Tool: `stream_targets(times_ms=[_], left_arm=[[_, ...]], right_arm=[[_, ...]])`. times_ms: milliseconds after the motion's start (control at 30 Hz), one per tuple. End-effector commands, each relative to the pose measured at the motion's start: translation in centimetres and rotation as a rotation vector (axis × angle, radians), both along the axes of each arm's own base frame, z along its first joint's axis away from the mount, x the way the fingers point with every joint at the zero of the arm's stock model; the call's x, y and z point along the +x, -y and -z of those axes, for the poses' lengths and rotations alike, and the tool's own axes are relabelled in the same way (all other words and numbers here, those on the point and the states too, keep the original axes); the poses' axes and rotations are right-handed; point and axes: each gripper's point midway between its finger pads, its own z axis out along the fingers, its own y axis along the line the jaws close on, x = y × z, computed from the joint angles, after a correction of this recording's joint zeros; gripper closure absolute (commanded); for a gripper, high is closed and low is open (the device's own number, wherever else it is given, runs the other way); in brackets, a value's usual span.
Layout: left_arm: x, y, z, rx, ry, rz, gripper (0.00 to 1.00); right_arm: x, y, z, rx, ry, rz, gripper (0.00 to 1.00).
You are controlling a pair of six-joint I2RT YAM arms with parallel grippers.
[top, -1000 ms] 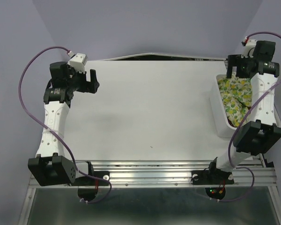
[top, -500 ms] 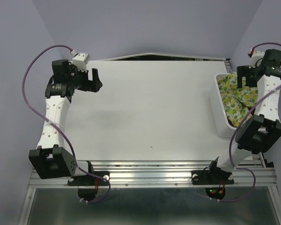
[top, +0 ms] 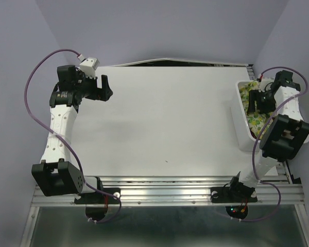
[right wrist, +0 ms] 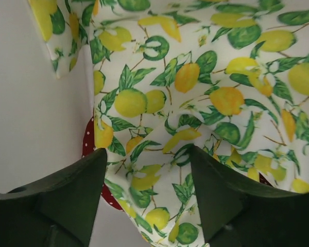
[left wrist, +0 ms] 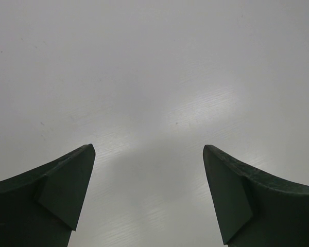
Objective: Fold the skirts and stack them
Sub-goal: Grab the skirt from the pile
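**Right arm [top: 287,105] dropped into the bin [top: 239,131]**

At far left, the left fingers [left wrist: 62,185] hung spread and empty over the counter [top: 165,118]. At right, the right fingers [right wrist: 56,200] were open just above the lemon skirt [right wrist: 195,92], with the red dotted skirt [right wrist: 88,141] underneath.

White table [top: 165,118], lavender walls [top: 159,25] around, slotted metal rail [top: 165,188] at near edge

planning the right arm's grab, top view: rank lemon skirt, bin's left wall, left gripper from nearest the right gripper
1. lemon skirt, directly under the right gripper
2. bin's left wall, just to its left
3. left gripper, far across the table
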Motion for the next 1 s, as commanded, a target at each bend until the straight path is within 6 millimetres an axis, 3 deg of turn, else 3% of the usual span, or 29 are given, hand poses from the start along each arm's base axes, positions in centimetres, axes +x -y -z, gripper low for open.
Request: stream_targets(times_ms=[0, 133, 200, 233, 267, 300, 333, 533, 567, 700, 733, 800, 833, 967], left_arm=[[0.3, 0.3, -2.4, -0.008, 0.063, 0.010, 0.01], [0.4, 0.3, -2.1, -0.006, 0.059, 0.008, 0.01], [0.4, 0.2, -1.9, -0.006, 0.057, 0.007, 0.01], [0.4, 0.2, -1.9, -0.008, 0.057, 0.008, 0.01], [0.5, 0.2, -1.9, -0.010, 0.057, 0.007, 0.01], [0.6, 0.3, -1.8, -0.014, 0.053, 0.008, 0.01], [0.6, 0.3, -1.8, -0.014, 0.053, 0.008, 0.01], [0.7, 0.4, -1.9, -0.016, 0.056, 0.013, 0.01], [0.7, 0.4, -1.9, -0.016, 0.055, 0.012, 0.01], [0.8, 0.4, -2.0, -0.019, 0.058, 0.013, 0.01], [0.8, 0.3, -2.1, -0.018, 0.061, 0.009, 0.01], [0.8, 0.4, -2.4, -0.021, 0.068, 0.007, 0.01], [0.9, 0.3, -2.4, -0.023, 0.070, 0.004, 0.01], [1.2, 0.4, -3.0, -0.037, 0.077, 0.004, 0.01]], right_arm=[[-0.4, 0.0, 1.6, -0.012, -0.019, 0.000, 0.32], [-0.7, 1.0, 1.9, -0.065, -0.032, 0.010, 0.54], [-0.6, 1.2, 1.5, -0.082, -0.023, 0.016, 0.72], [-0.4, 1.5, 0.9, -0.093, -0.013, 0.022, 0.90], [-0.2, 1.6, 0.5, -0.098, -0.005, 0.028, 0.97], [0.0, 1.7, -0.8, -0.100, 0.009, 0.037, 0.99], [0.0, 1.7, -0.8, -0.100, 0.009, 0.037, 0.99], [3.0, 2.4, -10.8, -0.151, 0.249, 0.080, 0.99], [3.7, 2.5, -13.8, -0.166, 0.320, 0.092, 0.99], [4.7, 2.1, -18.8, -0.154, 0.443, 0.115, 0.99], [5.0, 2.0, -21.5, -0.165, 0.515, 0.117, 0.99], [5.2, 1.8, -24.0, -0.171, 0.589, 0.123, 0.99], [5.4, 1.5, -26.6, -0.170, 0.666, 0.117, 0.99], [5.4, 0.1, -33.5, -0.161, 0.873, 0.094, 0.99]])
